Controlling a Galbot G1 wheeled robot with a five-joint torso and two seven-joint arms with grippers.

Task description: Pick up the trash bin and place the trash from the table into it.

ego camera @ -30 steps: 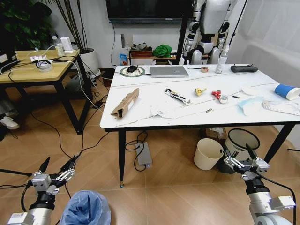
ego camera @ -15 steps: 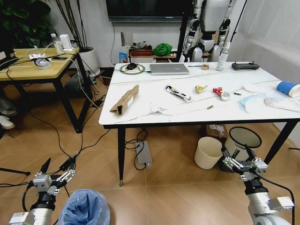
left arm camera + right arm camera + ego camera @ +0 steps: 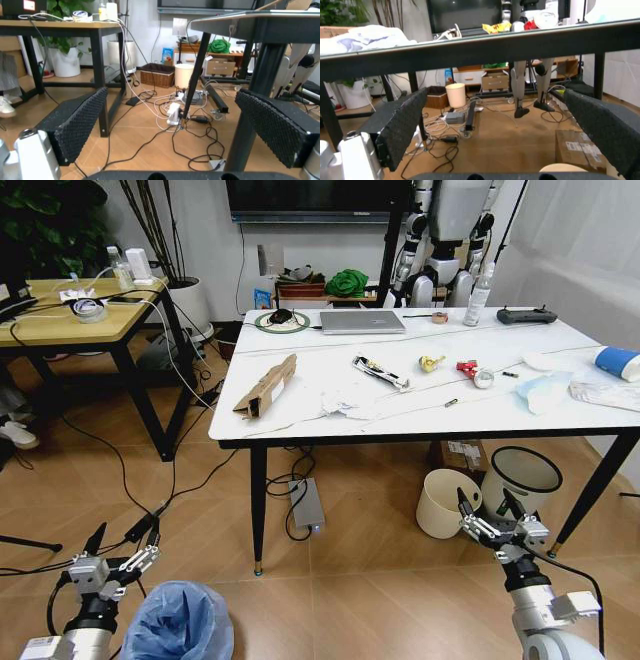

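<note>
Crinkled light-blue plastic marks the trash bin [image 3: 180, 622], on the floor at the bottom left of the head view, just beside the left gripper [image 3: 112, 558] and not yet lifted. The table [image 3: 300, 427] fills the upper middle of the frame, with the trash on top: a torn cardboard box [image 3: 266, 386] toward its left, crumpled white paper [image 3: 347, 403] near the middle, a blue paper cup [image 3: 617, 363] at the far right edge.

The main risk, as I judge it, is the bag — a pinch on the loose plastic alone could pull the liner out and leave the bin behind. Floor cables [image 3: 150, 500] near the left arm could also snag it as the bin is raised. The plain cream bin [image 3: 446, 503] and the black-rimmed white bin [image 3: 520, 482] under the table, close to the right gripper [image 3: 500, 525], could be mistaken for the target.

Both grippers hang low with jaws spread wide — the left gripper's pads [image 3: 80, 123] and the right gripper's pads [image 3: 400, 127] frame only open room, holding and touching nothing.
</note>
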